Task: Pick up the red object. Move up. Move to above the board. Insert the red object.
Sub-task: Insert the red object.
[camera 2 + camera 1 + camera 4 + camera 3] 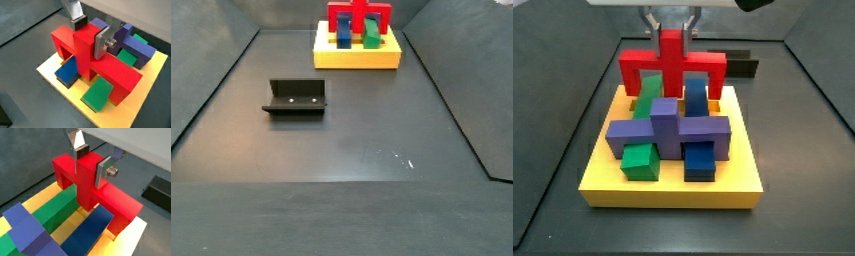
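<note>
The red object [100, 193] is a bright red arch with a central upright stub. It hangs in my gripper just above the far end of the yellow board [673, 190], with its legs down beside a green block [640, 160] and a blue block [700, 160]. I cannot tell how high the legs hang. My gripper [92, 163] is shut on the stub from above, as both wrist views [89, 34] and a side view [672, 25] show. The red object [358, 15] and the board [358, 58] also show far off in a side view.
A purple cross-shaped block [671, 128] sits on the board in front of the red object. The dark fixture [295, 98] stands on the grey floor away from the board. Dark walls enclose the floor.
</note>
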Robot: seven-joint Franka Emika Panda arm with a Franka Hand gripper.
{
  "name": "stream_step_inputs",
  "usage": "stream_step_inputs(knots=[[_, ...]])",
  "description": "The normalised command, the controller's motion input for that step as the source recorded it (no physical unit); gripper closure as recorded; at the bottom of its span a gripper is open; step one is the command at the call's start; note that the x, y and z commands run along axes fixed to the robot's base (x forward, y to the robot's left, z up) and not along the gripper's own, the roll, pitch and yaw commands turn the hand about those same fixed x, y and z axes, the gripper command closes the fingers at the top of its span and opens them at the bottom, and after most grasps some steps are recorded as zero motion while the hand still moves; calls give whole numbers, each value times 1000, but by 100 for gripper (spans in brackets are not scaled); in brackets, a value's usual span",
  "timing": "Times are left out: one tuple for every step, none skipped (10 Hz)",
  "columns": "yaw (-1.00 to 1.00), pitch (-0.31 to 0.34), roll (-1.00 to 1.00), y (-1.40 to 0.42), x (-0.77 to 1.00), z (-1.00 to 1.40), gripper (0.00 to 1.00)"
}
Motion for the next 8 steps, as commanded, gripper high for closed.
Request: stream_step_inputs(knots=[[0,90,0,0,251,140,100],[0,90,0,0,186,186,100],[0,0,9,0,63,0,100],[0,0,46,0,0,0,100],[0,13,67,0,0,51,100],[0,0,89,0,-34,0,100],[0,0,166,0,-166,0,100],[0,0,149,0,-117,0,100]])
